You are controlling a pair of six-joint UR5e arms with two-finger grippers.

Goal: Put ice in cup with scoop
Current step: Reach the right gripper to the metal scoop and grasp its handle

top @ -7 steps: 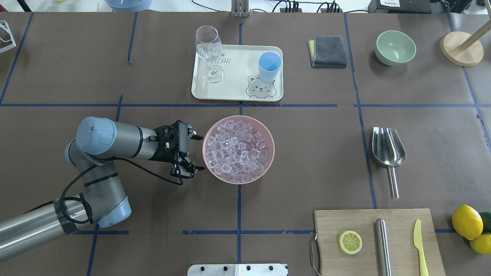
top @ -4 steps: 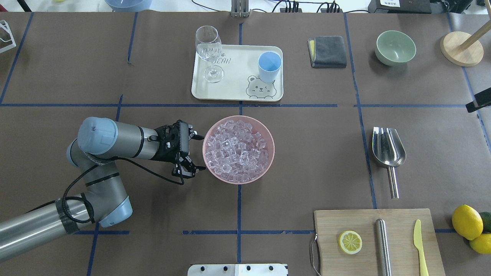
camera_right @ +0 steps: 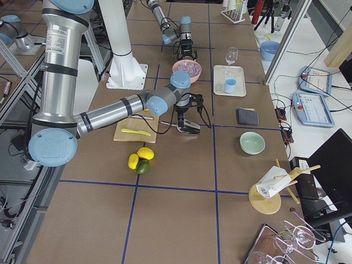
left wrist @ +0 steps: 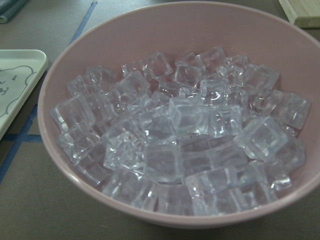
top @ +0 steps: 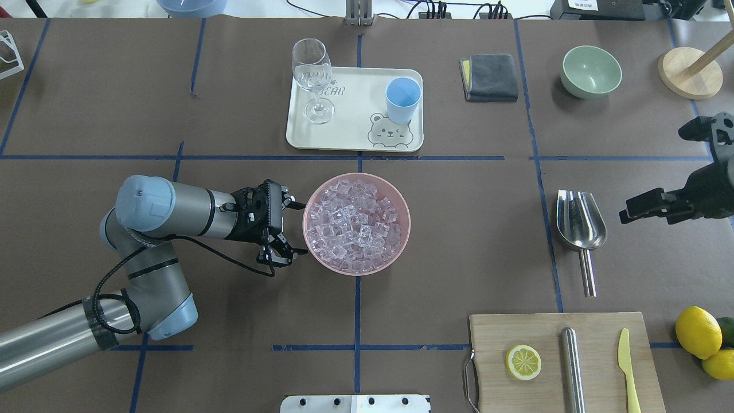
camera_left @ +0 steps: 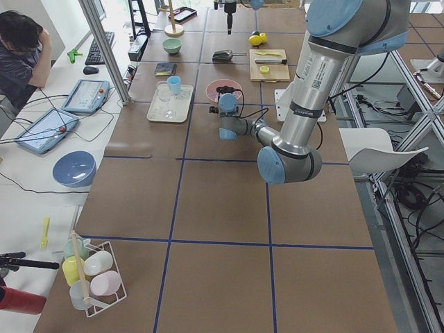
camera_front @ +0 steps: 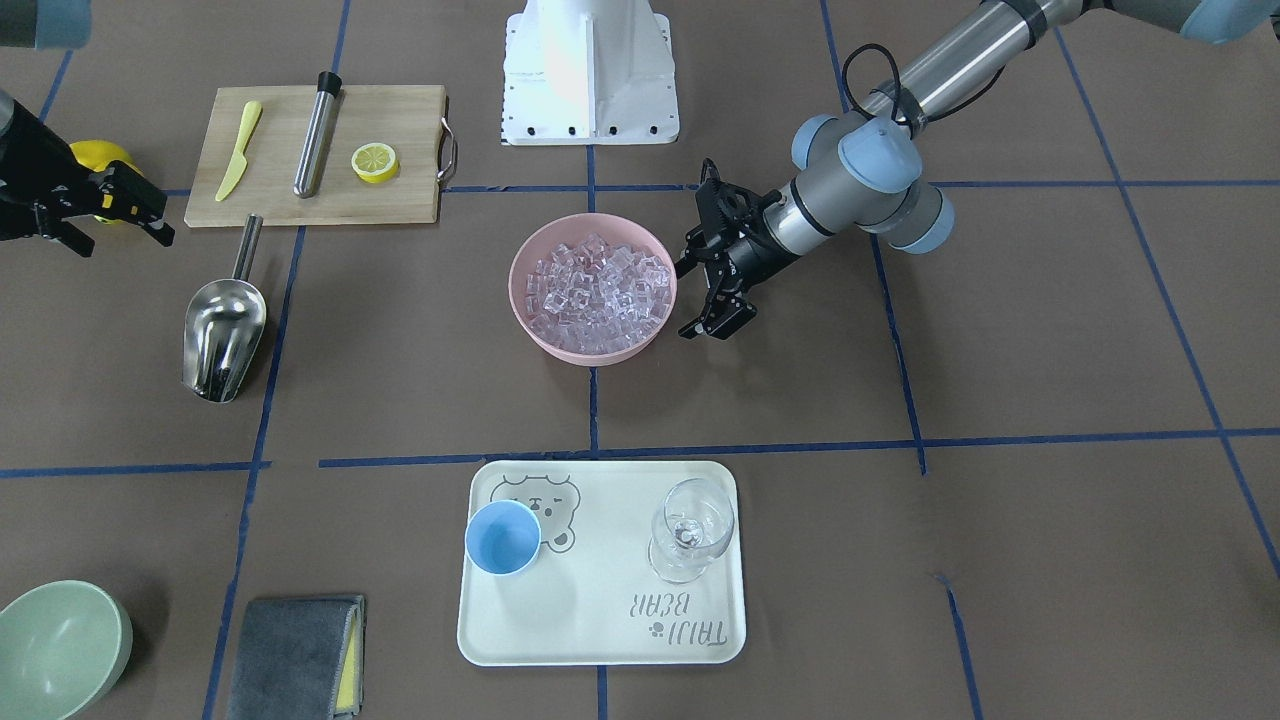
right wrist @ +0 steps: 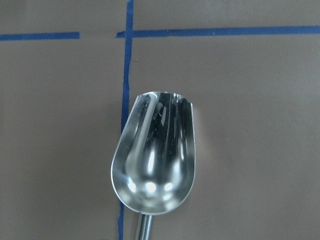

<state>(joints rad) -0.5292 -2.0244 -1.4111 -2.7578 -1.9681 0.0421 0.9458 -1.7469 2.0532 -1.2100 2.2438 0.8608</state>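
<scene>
The ice [top: 355, 223] fills a pink bowl [top: 406, 229] at the table's middle, and shows close up in the left wrist view [left wrist: 180, 135]. My left gripper [top: 298, 228] is open and empty beside the bowl's left rim, fingers pointing at it. The steel scoop [top: 580, 221] lies flat on the right, handle toward me. It also shows in the right wrist view [right wrist: 155, 160]. My right gripper [top: 656, 171] is open and empty, raised to the right of the scoop. The light-blue cup [top: 403, 97] stands upright on the cream tray [top: 355, 140].
A wine glass [top: 312, 74] stands on the tray's left. A cutting board [top: 550, 327] near me on the right holds a lemon slice, a steel cylinder and a yellow knife. Lemons [top: 698, 332], a grey cloth [top: 490, 76], a green bowl [top: 592, 71] and a wooden stand [top: 690, 71] line the right side.
My right gripper has come into the overhead view from the right edge and moved left toward the scoop. The left arm has barely moved.
</scene>
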